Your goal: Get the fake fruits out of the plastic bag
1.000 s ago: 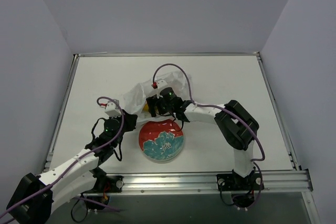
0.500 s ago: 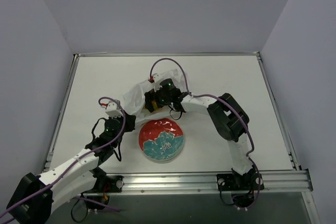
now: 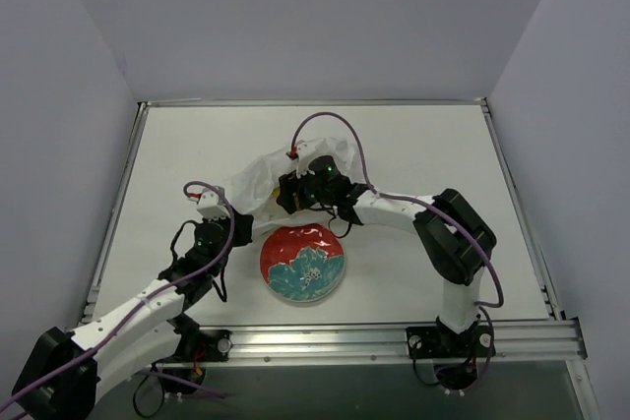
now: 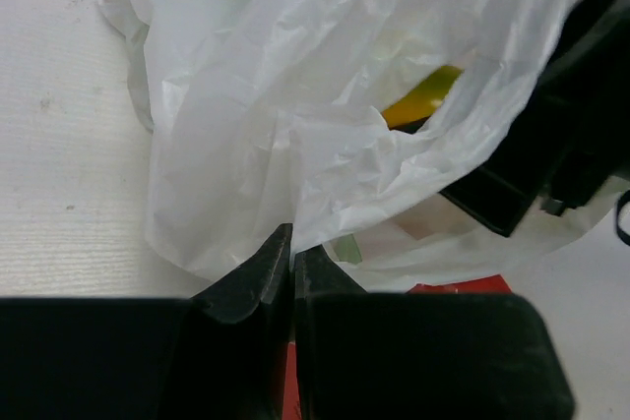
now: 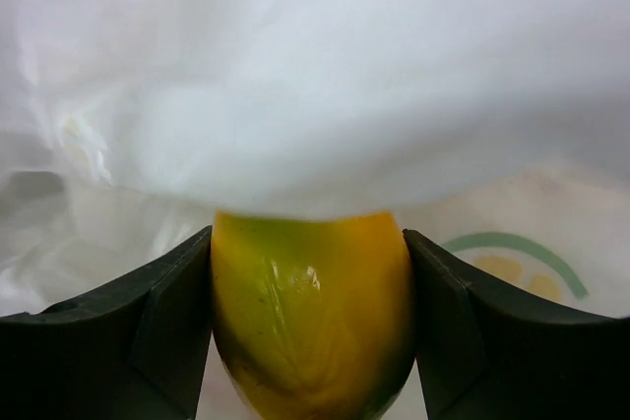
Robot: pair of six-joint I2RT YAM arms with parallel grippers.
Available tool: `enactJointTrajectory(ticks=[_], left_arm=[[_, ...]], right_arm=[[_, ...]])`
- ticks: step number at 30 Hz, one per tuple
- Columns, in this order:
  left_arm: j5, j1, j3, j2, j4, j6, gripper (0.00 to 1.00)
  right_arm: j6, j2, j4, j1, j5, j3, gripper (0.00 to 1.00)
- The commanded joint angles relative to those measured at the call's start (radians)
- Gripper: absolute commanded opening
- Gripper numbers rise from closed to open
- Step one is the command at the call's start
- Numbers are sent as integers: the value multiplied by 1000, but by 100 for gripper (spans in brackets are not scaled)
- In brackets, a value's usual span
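Note:
The plastic bag [image 3: 258, 177] lies crumpled behind the plate; it fills the left wrist view [image 4: 295, 95]. My left gripper [image 4: 292, 248] is shut on the bag's near edge film; it also shows in the top view [image 3: 240, 227]. My right gripper [image 3: 291, 198] is inside the bag's mouth, shut on a yellow-orange-green mango [image 5: 310, 312] held between both fingers [image 5: 148, 331]. The bag film [image 5: 315, 76] drapes over the mango's top. The left wrist view shows a yellow fruit [image 4: 423, 95] through the opening and a flat green piece [image 4: 346, 248] under the film. Other fruits are hidden.
A red and teal floral plate [image 3: 302, 263] sits just in front of the bag, between the two arms; its red rim shows in the left wrist view [image 4: 463, 285]. The right wrist's black body [image 4: 551, 125] crowds the bag's right side.
My right gripper pushed left, deeper into the bag, then drew back a little to the right. The left gripper has stayed shut on the bag's edge.

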Motion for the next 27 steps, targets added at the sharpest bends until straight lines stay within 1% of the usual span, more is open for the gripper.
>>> enactJointTrajectory(ticks=[1,2,6,8,12,15,18,19,24,26,27], left_arm=[[-4,6,54,-2,42,-5,2],[6,6,53,6,53,-11,2],[24,8,66,55,84,-35,2],[24,8,80,58,82,-37,2],[16,8,128,63,61,-19,2],[10,9,143,63,59,0,2],[9,9,145,48,59,12,2],[7,9,142,45,59,15,2],[3,8,102,51,73,17,2],[3,9,82,55,84,15,2],[4,9,80,58,84,12,2]], right_arm=[[13,-158,12,21,77,-59,29],[21,-185,17,24,106,-80,29],[45,-345,-2,40,138,-163,28],[53,-397,-20,69,140,-214,28],[62,-530,-72,152,198,-292,29],[114,-569,-54,222,190,-373,29],[159,-540,-23,300,227,-442,29],[179,-526,-4,314,271,-453,29],[210,-438,41,391,347,-455,29],[208,-416,46,405,373,-437,35],[205,-401,38,411,382,-426,42]])
